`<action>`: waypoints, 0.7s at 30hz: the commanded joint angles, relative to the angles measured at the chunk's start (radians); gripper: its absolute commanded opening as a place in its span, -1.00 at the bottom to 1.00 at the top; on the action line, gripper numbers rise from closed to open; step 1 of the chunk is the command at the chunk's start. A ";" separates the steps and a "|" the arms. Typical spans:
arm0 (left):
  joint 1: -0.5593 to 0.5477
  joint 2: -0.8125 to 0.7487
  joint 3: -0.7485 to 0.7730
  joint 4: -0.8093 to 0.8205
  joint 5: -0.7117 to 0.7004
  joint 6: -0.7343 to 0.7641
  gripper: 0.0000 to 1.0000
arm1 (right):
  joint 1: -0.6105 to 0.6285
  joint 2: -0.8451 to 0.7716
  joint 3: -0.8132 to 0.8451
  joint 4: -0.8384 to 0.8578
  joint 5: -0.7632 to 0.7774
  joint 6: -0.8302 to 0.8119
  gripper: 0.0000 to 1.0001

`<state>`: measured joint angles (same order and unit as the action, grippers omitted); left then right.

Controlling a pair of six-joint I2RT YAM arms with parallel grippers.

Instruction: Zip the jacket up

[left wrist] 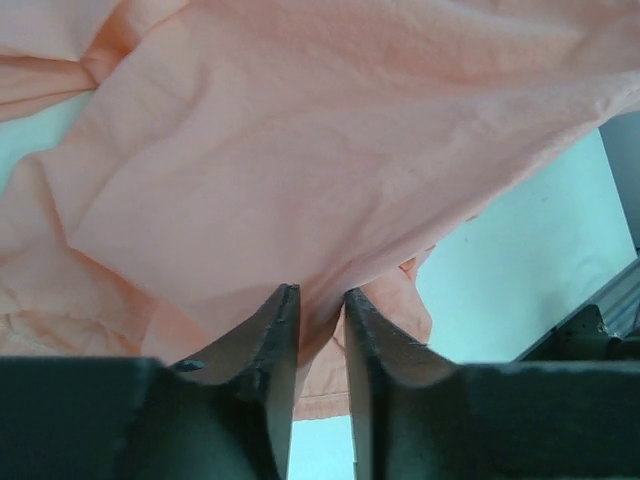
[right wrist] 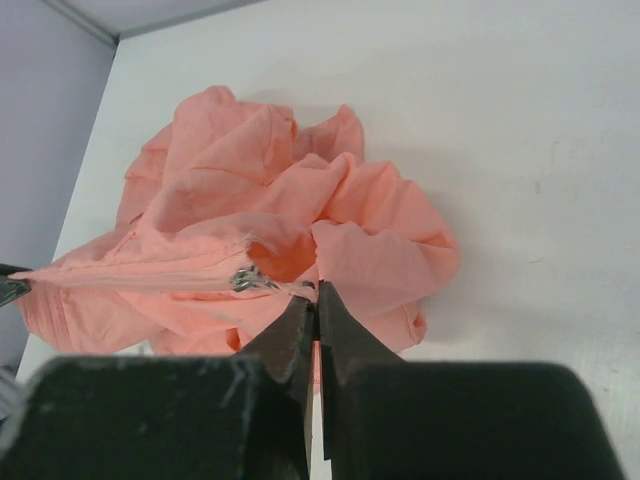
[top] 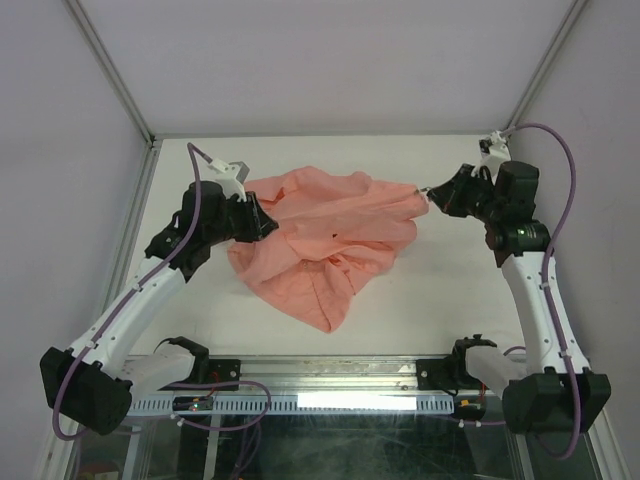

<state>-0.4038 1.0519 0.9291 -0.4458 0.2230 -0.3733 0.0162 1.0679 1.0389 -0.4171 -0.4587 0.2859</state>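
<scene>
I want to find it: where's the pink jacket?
In the top view, the jacket lies crumpled between the left gripper and the right gripper.

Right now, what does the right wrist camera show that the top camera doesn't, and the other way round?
Only the right wrist view: the zipper line on the jacket, stretched straight toward the left edge, with a silvery bit just ahead of the shut right end effector. Only the top view: the left arm, the jacket's full outline, and a tiny dark mark on the cloth. Both: the crumpled jacket on the white table, with the right end effector pinching its zipper pull.
</scene>
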 commanded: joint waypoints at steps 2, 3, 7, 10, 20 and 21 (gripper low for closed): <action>0.029 -0.041 0.051 -0.021 0.005 -0.014 -0.22 | -0.035 -0.121 -0.017 0.016 0.163 -0.025 -0.99; 0.029 -0.062 0.053 -0.016 -0.009 -0.022 -0.09 | -0.035 -0.140 -0.026 0.006 0.183 -0.025 -0.96; 0.029 -0.166 0.042 -0.003 -0.098 -0.027 0.37 | -0.035 -0.237 -0.066 -0.022 0.287 -0.014 -0.72; 0.029 -0.257 0.027 -0.003 -0.191 -0.022 0.65 | -0.036 -0.317 -0.089 -0.051 0.364 -0.009 -0.35; 0.029 -0.567 -0.091 0.028 -0.473 0.017 0.98 | -0.021 -0.669 -0.245 -0.014 0.451 -0.029 0.62; 0.029 -0.594 -0.103 0.031 -0.494 0.024 0.98 | -0.016 -0.707 -0.271 0.002 0.457 -0.033 0.68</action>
<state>-0.3840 0.5423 0.8711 -0.4610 -0.1295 -0.3950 -0.0143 0.4801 0.8371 -0.4938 -0.0544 0.2722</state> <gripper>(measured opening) 0.987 0.785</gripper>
